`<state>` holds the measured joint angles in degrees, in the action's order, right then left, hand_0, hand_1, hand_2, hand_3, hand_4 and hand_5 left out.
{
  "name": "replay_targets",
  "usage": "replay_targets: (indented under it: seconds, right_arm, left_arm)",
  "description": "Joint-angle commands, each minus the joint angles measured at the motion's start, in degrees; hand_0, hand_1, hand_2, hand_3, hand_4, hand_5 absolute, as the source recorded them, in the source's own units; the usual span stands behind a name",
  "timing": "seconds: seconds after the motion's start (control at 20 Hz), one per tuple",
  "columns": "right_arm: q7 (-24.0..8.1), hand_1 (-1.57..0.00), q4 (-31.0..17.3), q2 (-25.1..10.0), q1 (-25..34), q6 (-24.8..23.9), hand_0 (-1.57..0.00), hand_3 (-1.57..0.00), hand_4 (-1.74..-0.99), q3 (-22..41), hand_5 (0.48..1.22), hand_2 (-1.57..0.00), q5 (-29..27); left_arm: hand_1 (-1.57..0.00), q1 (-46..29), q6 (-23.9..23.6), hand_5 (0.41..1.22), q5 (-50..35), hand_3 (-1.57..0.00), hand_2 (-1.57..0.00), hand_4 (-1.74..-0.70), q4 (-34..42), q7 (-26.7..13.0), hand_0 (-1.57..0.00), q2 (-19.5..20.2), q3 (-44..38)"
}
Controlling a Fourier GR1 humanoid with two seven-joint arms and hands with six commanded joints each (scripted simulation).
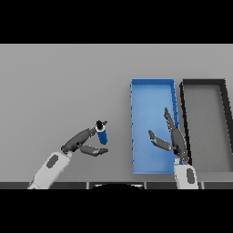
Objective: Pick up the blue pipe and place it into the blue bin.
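Reaching in from the near left, the left hand [84, 140] is open around the blue pipe [102, 134] just left of the blue bin [152, 84]. Over that bin's right side the right hand [169, 136] hovers, fingers straight. Farthest right sits a dark bin [203, 83].

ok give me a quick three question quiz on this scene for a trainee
1. True or false: the blue pipe already lies in the blue bin.
2. Which hand is at the pipe? A) left hand B) right hand
3. What stands on the blue bin's right side?

Key:
1. False; the pipe is left of the bin, outside it.
2. A; its fingers and thumb are still spread apart at the pipe. The right hand is open over the blue bin's right part.
3. The black bin, close beside it.
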<state>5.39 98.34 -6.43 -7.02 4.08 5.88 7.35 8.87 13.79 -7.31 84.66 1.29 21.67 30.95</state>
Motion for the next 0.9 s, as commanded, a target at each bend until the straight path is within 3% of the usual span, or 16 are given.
replay_targets:
  seconds: [0.0,0.15,0.3,0.4,0.5,0.6,0.7,0.85]
  right_arm:
    - [-0.7,0.0,-0.2,-0.2,0.4,0.1,0.0,0.0,-1.274,-0.5,0.603,0.0,-0.5]
    - [0.0,0.0,-0.1,-0.6,-0.4,0.1,0.0,0.0,-1.267,-0.6,0.598,0.0,-0.1]
    - [0.2,0.0,-0.1,-0.8,-0.2,0.3,0.0,0.0,-1.267,-0.7,0.6,0.0,-0.3]
    - [0.1,0.0,0.4,-0.5,-0.6,0.3,0.0,0.0,-1.261,-0.7,0.6,0.0,-0.8]
    - [-0.7,0.0,-0.2,-0.6,0.3,0.3,0.0,0.0,-1.259,-0.6,0.602,0.0,-0.5]
    - [0.6,0.0,0.0,-0.6,-0.3,0.4,0.0,0.0,-1.261,-0.6,0.609,0.0,-0.6]
    - [0.1,0.0,-0.3,-0.4,0.4,0.0,0.0,0.0,-1.259,-0.5,0.614,0.0,-0.1]
    - [-0.2,0.0,-0.2,-0.1,0.3,0.0,0.0,0.0,-1.255,-0.2,0.616,0.0,-0.1]
  left_arm:
    - [0.0,1.0,-0.6,0.444,1.2,0.0,0.0,-1.11,-1.5,0.2,0.0,-1.0,0.3]
    - [0.0,2.7,-1.8,0.445,3.8,0.0,0.0,-1.07,-4.5,3.0,0.0,-3.2,1.1]
    - [0.0,4.3,-0.6,0.507,1.5,-0.02,-0.02,-1.11,-7.3,4.8,0.0,-6.1,0.2]
    - [-0.16,4.7,-0.9,0.607,-0.2,-0.26,-0.29,-1.21,-8.6,5.0,-0.02,-8.3,-0.6]
    - [-0.59,3.5,-1.3,0.828,-1.7,-0.72,-0.7,-1.35,-9.1,5.4,-0.44,-9.6,-1.2]
    - [-0.94,3.3,-2.7,0.969,-1.4,-1.0,-1.01,-1.48,-9.0,5.7,-0.85,-10.4,-1.3]
    - [-1.17,2.9,-3.1,1.06,-1.1,-1.16,-1.21,-1.57,-8.5,6.5,-1.11,-11.2,-1.0]
    - [-1.37,2.4,-5.6,1.139,1.6,-1.31,-1.39,-1.65,-8.1,9.2,-1.33,-10.9,0.3]
